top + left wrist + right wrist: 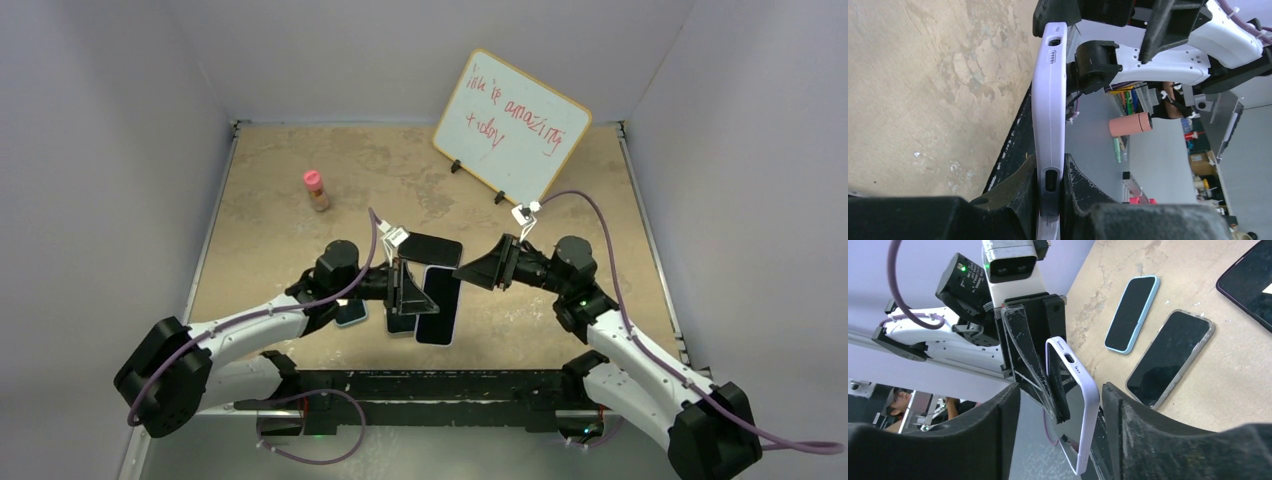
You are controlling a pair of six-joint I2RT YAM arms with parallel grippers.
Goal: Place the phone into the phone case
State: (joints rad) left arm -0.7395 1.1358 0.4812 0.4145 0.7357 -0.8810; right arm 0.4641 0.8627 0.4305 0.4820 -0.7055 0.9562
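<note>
My left gripper (408, 290) is shut on a lilac phone case (440, 305) and holds it flat above the table's front. In the left wrist view the case (1049, 110) runs edge-on, up from between the closed fingers of the gripper (1050, 167). In the right wrist view the case (1087, 405) shows a glossy dark face inside its rim. My right gripper (1062, 390) is open with the case's end between its fingers; it sits just right of the case in the top view (472, 270). A bare dark phone (432, 250) lies flat behind.
A blue-cased phone (1130, 312) and a grey-cased phone (1170, 357) lie flat on the table (280, 220) below the grippers. A pink-capped bottle (317, 189) stands at back left. A whiteboard (512, 125) leans at back right.
</note>
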